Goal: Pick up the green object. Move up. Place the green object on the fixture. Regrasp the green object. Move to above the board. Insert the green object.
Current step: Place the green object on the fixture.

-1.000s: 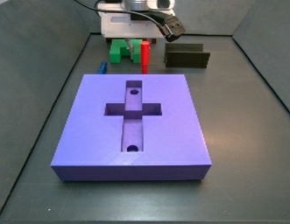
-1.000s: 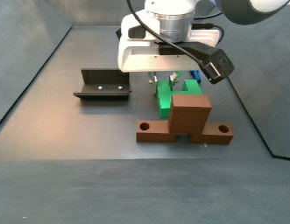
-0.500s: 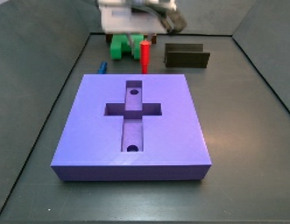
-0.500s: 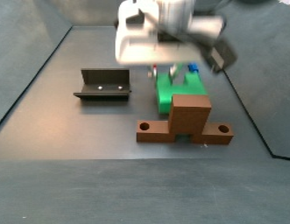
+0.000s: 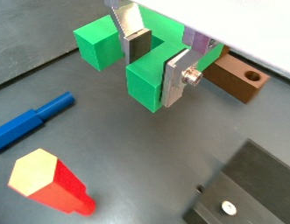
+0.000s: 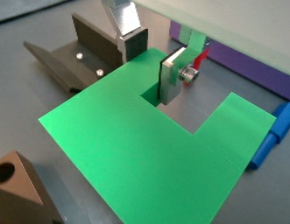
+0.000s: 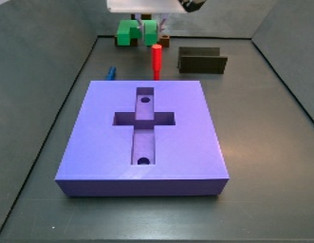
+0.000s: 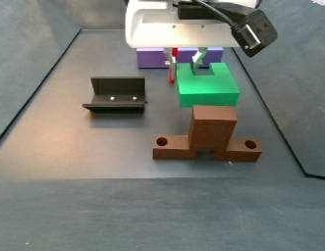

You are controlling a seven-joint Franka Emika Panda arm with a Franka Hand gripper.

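Nearest the side camera, at six o'clock, the board (image 7: 142, 136) is lying untouched on the bench, its cross-shaped recess empty. Behind it, toward twelve o'clock, the red peg (image 7: 157, 62) is standing alone, and the fixture (image 7: 202, 61) at about one o'clock is waiting unoccupied. Farther back and higher, the green object (image 7: 137, 32) is being carried clear of the bench, where half a second ago it was still lower, beside the peg. In both wrist views the pincer (image 5: 157, 61) is seen clenched on one limb of the green piece, silver fingers (image 6: 171, 77) pressing its faces. In a side view the piece (image 8: 205, 85) is hanging beyond the brown piece (image 8: 211, 136). The pick-up and lift are judged done; placing on the fixture (image 8: 115, 95) is judged the step being approached.
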